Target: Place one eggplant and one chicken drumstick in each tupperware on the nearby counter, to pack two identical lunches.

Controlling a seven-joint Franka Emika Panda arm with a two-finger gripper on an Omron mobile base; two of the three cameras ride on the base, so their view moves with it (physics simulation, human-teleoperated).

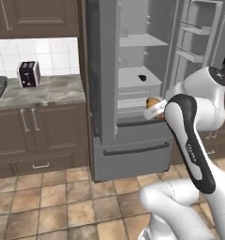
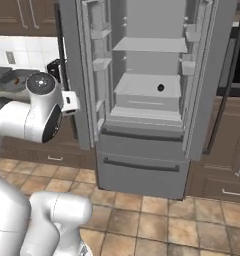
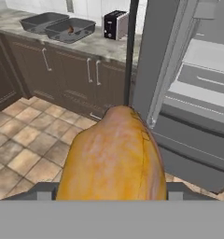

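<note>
Drumstick [image 3: 115,156]: we are seeing it lying between the jaws, golden-orange.
Gripper [image 1: 154,108]: we are gripping the drumstick near the open fridge [image 1: 133,70].

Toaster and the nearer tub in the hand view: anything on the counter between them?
No. In the hand view, bare counter lies between the toaster and the nearer tub. That tub already holds a small brown piece.

We see a golden-orange drumstick [image 3: 113,158], dark grey tubs [image 3: 69,30], marbled grey-beige counter [image 1: 44,91], terracotta floor tiles [image 1: 48,201], near-black eggplant [image 2: 160,88].
</note>
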